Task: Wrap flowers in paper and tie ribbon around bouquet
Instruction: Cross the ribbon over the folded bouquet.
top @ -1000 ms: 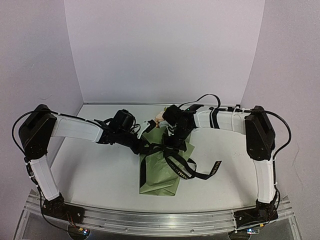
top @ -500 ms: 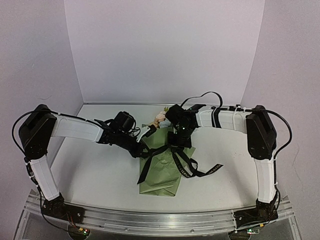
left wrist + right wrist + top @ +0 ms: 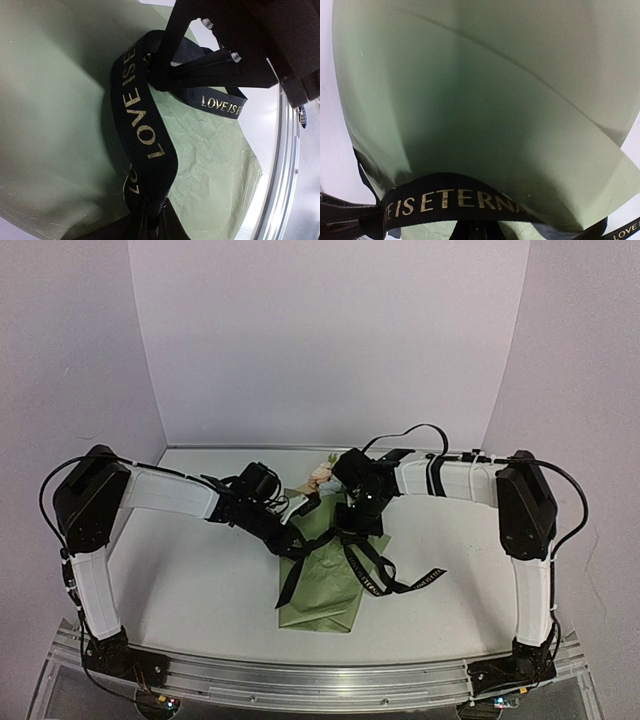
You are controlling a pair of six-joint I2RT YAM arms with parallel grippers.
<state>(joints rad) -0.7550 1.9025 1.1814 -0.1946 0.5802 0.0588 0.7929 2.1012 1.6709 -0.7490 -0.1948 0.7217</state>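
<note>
The bouquet lies mid-table, a cone of olive-green paper with its narrow end toward me and pink flowers peeking out at the far end. The black ribbon with gold lettering crosses the cone's upper part, and its tails trail right and down-left. My left gripper sits at the cone's left edge, shut on a ribbon strand that runs into its jaws. My right gripper is over the cone, shut on the ribbon near the knot; its fingers show in the left wrist view.
A metal rail runs along the table's near edge, just beyond the cone's tip. Lilac walls close the back and both sides. Black cables loop over the right arm.
The ribbon's loose loops have shifted only a little on the cone as my right gripper moved slightly right. The left arm's shoulder has swung slightly inward; its jaws still pinch the strand.
</note>
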